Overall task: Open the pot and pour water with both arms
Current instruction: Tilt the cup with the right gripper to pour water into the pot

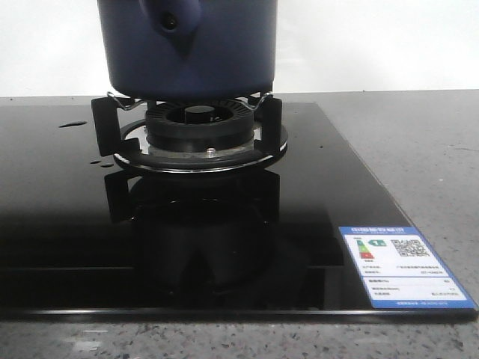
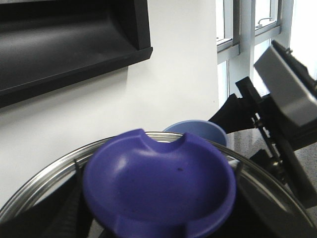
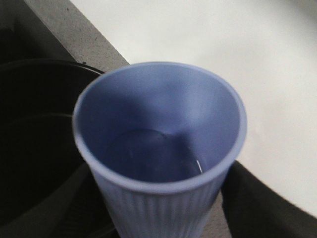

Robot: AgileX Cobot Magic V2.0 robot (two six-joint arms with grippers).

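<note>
Grips cup [image 3: 158, 148] in right gripper [image 3: 158, 223], dark finger [image 3: 257, 208] against its side. Flanks lid knob [image 2: 158, 188] with blurred left gripper [image 2: 158, 225] fingers [image 2: 59, 218]; closure unclear.

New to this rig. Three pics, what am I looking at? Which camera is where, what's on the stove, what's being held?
It is a two-armed robot with a camera on each wrist and one facing forward. The front view shows the dark blue pot on a gas burner set in a black glass hob. The left wrist view looks down on the pot lid, with its blue knob and metal rim, apparently lifted. The right wrist view looks into a pale blue cup holding some water beside the open pot. The grippers themselves are partly visible.
</note>
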